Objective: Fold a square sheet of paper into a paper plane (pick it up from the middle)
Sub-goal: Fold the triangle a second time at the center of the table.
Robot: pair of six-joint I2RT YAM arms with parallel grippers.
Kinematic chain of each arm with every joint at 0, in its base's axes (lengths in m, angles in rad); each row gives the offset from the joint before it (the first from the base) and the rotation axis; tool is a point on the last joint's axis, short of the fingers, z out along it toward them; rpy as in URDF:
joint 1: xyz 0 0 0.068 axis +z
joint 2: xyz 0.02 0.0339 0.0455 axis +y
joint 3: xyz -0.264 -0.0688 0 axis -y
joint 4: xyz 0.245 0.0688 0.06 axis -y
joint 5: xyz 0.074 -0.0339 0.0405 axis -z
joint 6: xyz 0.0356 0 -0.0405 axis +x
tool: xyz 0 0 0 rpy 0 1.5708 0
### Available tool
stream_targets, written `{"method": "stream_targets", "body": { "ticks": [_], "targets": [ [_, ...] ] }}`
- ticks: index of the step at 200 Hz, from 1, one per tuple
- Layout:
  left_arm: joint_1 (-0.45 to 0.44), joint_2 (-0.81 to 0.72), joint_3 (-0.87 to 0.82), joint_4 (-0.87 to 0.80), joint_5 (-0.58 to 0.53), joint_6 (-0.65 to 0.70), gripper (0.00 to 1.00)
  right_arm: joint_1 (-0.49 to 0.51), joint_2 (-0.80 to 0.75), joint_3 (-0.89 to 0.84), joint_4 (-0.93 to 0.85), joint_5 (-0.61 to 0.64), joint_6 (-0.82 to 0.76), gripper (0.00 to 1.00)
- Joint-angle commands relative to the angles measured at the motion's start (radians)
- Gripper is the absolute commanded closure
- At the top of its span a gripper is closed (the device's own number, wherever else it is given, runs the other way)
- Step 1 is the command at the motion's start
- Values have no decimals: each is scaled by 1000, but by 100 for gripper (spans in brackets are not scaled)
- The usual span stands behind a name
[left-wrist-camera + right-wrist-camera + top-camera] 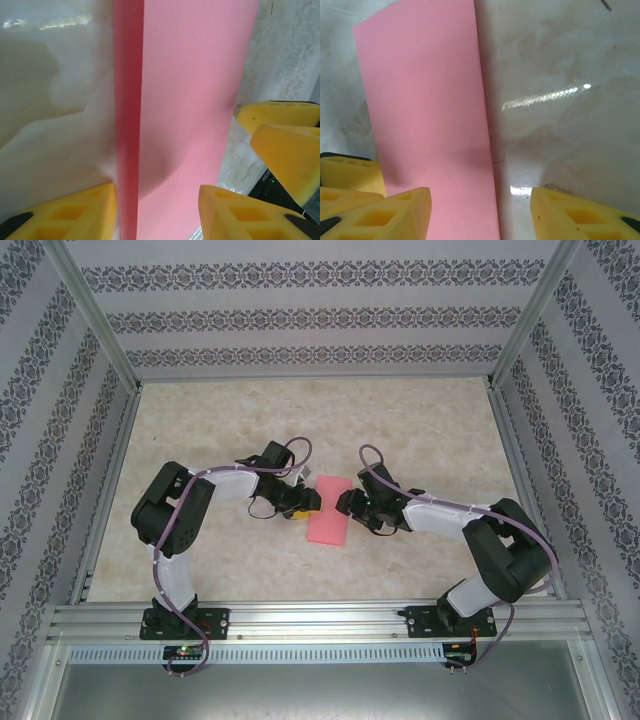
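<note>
The sheet of paper [328, 511] lies flat near the middle of the desk [250, 420], a little toward the near edge, as a long pink rectangle rather than a full square, so it looks already folded in half. The left fingers [75, 215] are spread. One tip sits at the paper's darker long edge and the other rests over the pink surface, with nothing pinched between them. The right fingers [570, 215] are spread as well and straddle the opposite long edge, one tip over the paper and the other over bare desk. In the overhead view the two arms meet at the sheet from either side, just beside each other. The paper will likely be very light and limp, with almost no stiffness across its face. Lifted by one corner, it would droop or swing. Its surface looks smooth, and the glossy desk under it should let it slide if pushed from the side. It is not brittle, but a stray pinch would leave a crease that spoils later folds. The best place to take hold seems to be a long edge near its midpoint: slip one tip under, close gently, and let the other arm pin the rest flat so the sheet does not skate away.
</note>
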Motion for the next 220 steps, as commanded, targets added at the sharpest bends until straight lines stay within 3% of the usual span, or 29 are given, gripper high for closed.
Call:
{"method": "stream_targets", "body": {
  "ticks": [1, 89, 142, 172, 220],
  "targets": [
    [-10, 15, 20, 44, 36, -17, 53, 12, -41, -23, 30, 36, 20, 44],
    [-17, 8, 31, 73, 59, -40, 65, 39, -131, -78, 55, 80, 4, 43],
    [-16, 12, 63, 74, 80, -52, 65, 91, -314, -144, 48, 230, -83, 34],
    [-16, 26, 79, 69, 81, -55, 65, 138, -457, -246, 160, 332, -189, 23],
    [-16, 41, 93, 62, 75, -68, 65, 170, -496, -189, 9, 288, -448, 26]
  ]
}}
